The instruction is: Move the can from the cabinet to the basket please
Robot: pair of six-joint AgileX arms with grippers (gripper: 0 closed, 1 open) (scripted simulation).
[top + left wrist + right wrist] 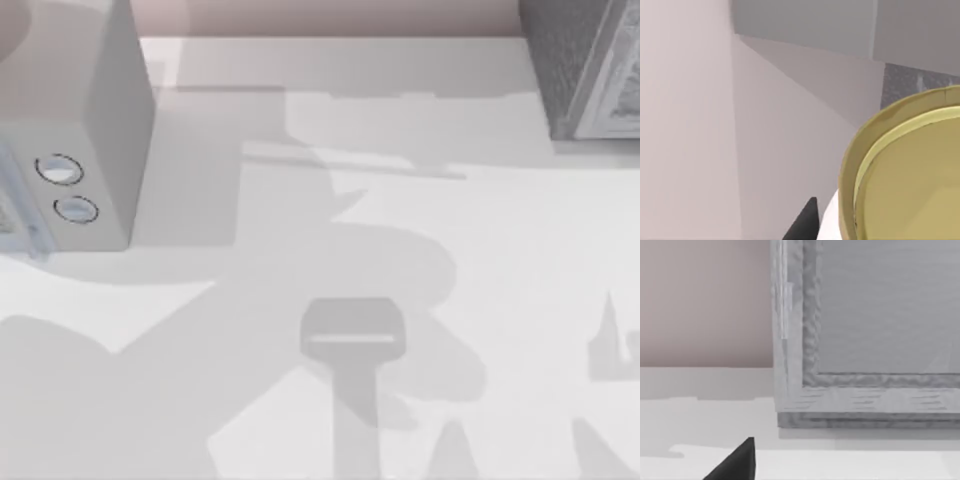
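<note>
The can [910, 175] looms very close in the left wrist view, its gold round top tilted toward the camera and a strip of its white body below the rim. A dark tip of my left gripper [804, 222] shows right beside the can's white side. Pale flat panels stand behind the can. The grey cabinet [585, 70] stands at the table's back right corner, and the right wrist view faces its framed front [865, 330]. A dark tip of my right gripper [737, 462] hovers over the white table before the cabinet. The basket is out of view.
A grey box with two round knobs [95, 130] stands at the back left of the white table [500, 250]. Arm shadows fall across the middle and front of the table. A pinkish wall [705, 300] runs behind it.
</note>
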